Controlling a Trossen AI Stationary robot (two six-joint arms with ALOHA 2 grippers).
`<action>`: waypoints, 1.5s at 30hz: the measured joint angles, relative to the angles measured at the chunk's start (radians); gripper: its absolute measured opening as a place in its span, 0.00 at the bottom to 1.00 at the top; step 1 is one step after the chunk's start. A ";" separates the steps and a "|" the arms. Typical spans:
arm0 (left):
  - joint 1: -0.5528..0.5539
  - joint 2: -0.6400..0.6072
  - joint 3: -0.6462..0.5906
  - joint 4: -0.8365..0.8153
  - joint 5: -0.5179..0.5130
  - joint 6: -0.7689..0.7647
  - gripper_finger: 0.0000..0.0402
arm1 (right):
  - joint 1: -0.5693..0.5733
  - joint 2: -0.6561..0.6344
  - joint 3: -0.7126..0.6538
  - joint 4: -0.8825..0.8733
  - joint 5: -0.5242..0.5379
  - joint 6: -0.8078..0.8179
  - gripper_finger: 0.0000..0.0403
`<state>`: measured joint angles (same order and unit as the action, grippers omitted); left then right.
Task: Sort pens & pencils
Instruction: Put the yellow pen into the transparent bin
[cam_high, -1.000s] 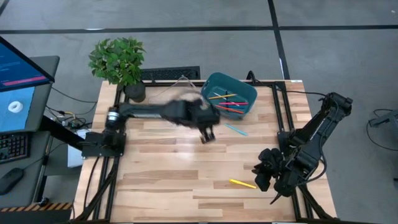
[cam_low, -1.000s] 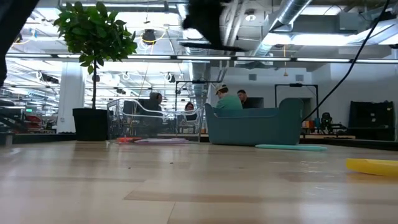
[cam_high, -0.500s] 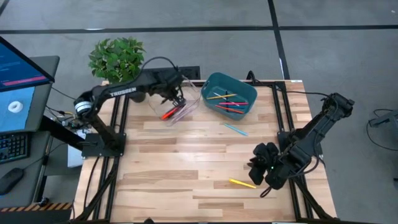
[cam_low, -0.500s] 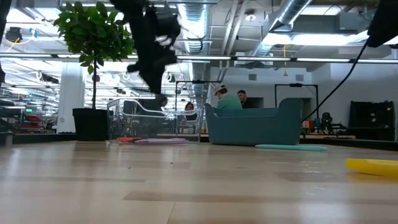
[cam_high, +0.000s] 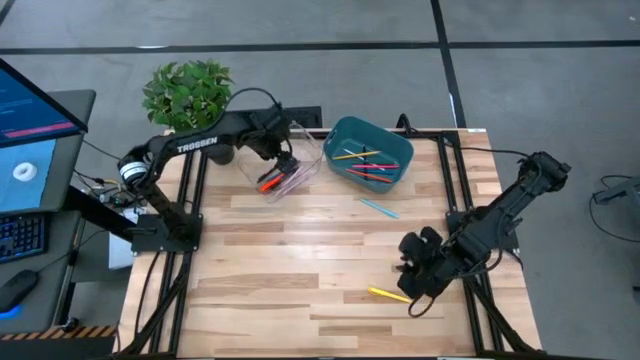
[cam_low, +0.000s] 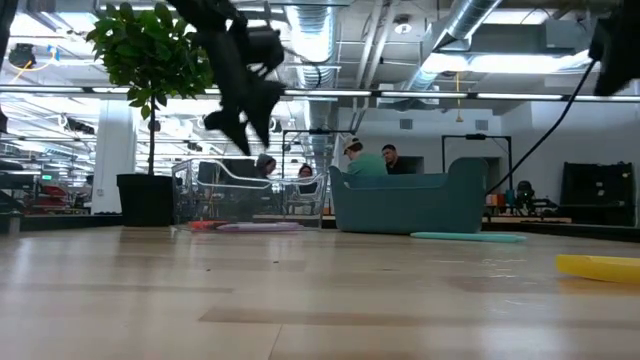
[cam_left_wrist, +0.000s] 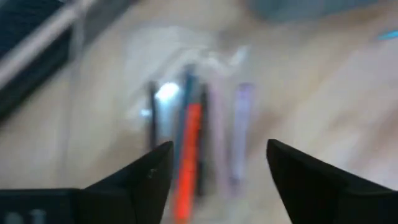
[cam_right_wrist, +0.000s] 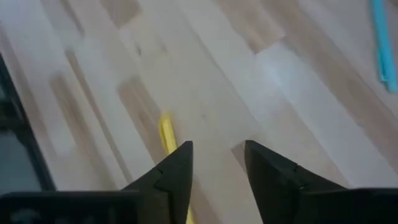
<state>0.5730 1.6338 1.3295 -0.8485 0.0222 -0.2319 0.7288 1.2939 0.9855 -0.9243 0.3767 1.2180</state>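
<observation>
My left gripper (cam_high: 283, 163) hangs open over a clear tray (cam_high: 303, 176) at the far left, above the pens (cam_left_wrist: 191, 143) lying in the tray, among them orange, black and purple ones. A teal bin (cam_high: 333, 142) at the far middle holds several pens (cam_high: 365, 162) in yellow, red and pink. One teal pen (cam_high: 378, 207) lies flat on the table just in front of the bin. Near the front right lies a yellow pen (cam_high: 390, 295). My right gripper (cam_high: 412, 285) hovers open just to its right, and the pen's end (cam_right_wrist: 166, 132) shows beyond the fingers.
A potted plant (cam_high: 190, 95) stands at the table's far left corner, left of the tray. Bare wooden table (cam_high: 280, 260) spreads across the middle and near left. People sit in the room behind the table (cam_low: 370, 160).
My left gripper has swung from the table's middle toward the far left and is now above the clear tray; in the low view its fingers now stand farther apart. My right gripper has crept toward the table's left, closer to the yellow pen, which has not moved.
</observation>
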 joint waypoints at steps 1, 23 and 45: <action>-0.007 -0.004 0.024 -0.017 0.046 -0.022 0.63 | -0.003 0.015 0.000 0.007 -0.018 -0.036 0.42; -1.013 -0.255 0.208 -0.009 -0.510 -0.553 0.52 | 0.016 0.502 0.006 0.212 -0.401 -0.327 0.42; -1.449 -0.035 0.205 -0.006 -1.195 -1.084 0.52 | -0.186 0.045 -0.001 0.599 -0.069 -0.445 0.05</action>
<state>-0.8764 1.5988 1.5346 -0.8543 -1.1731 -1.3161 0.5433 1.3392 0.9846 -0.3257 0.3076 0.7731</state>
